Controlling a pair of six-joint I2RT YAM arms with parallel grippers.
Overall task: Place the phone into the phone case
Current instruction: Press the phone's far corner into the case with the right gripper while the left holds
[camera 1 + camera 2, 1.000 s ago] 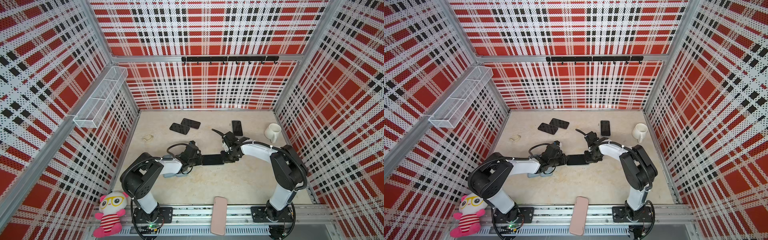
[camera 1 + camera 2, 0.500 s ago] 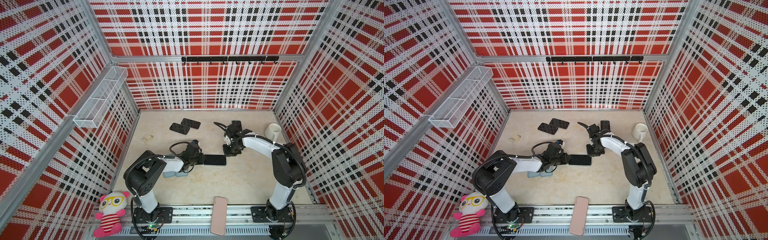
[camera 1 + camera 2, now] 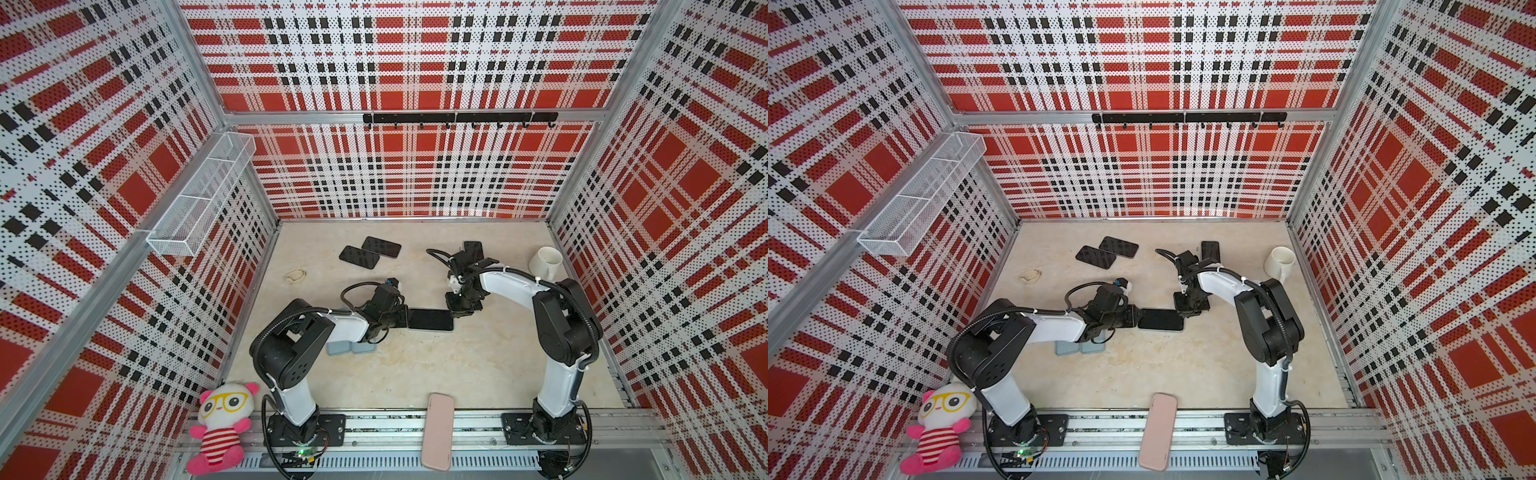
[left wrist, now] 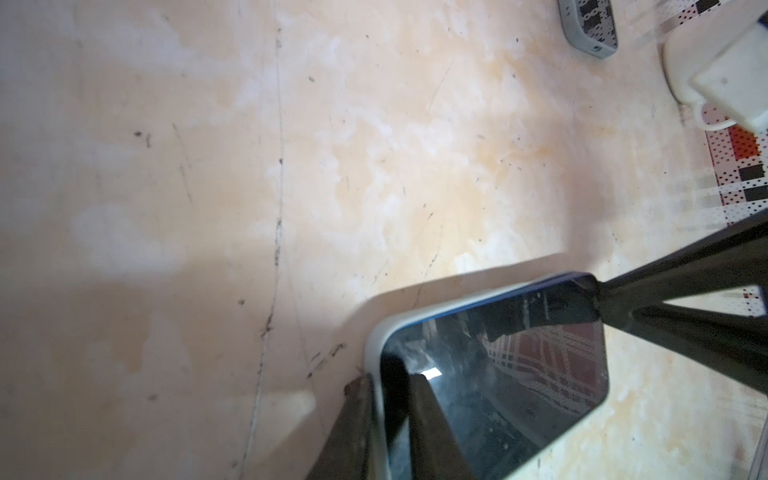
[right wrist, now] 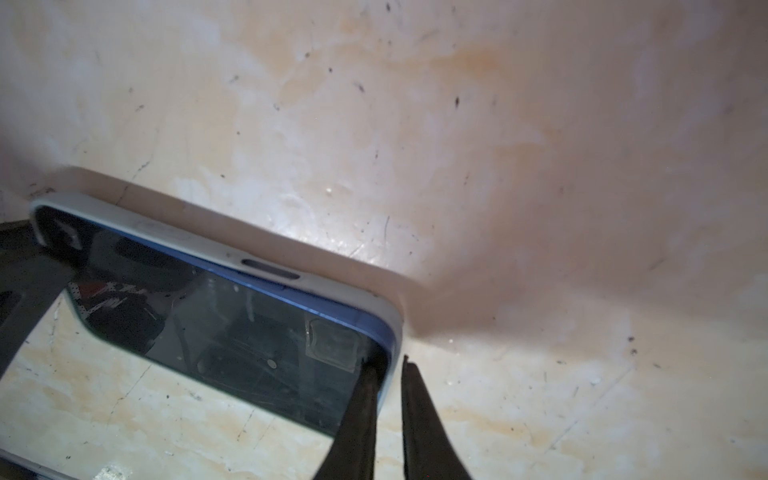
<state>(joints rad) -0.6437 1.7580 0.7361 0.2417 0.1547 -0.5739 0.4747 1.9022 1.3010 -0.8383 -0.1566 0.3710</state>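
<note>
A dark-screened phone (image 3: 430, 319) with a blue edge lies inside a pale grey phone case (image 4: 376, 345) mid-table, seen in both top views. My left gripper (image 3: 405, 318) is shut on the case's left end. In the left wrist view one finger runs outside the rim and the other rests on the screen (image 4: 388, 380). My right gripper (image 3: 453, 311) points down at the right end's far corner. Its narrow jaws straddle the case rim (image 5: 388, 363): one fingertip (image 5: 370, 374) on the screen, the other just outside.
Two black phones (image 3: 370, 252) lie at the back, a third (image 3: 473, 249) behind my right wrist. A white mug (image 3: 546, 262) stands at back right. Light blue cases (image 3: 351, 347) lie under my left arm. A pink case (image 3: 436, 436) rests on the front rail.
Half a second ago my right gripper was already at the phone's right corner; it has barely moved since. My left gripper keeps its hold.
</note>
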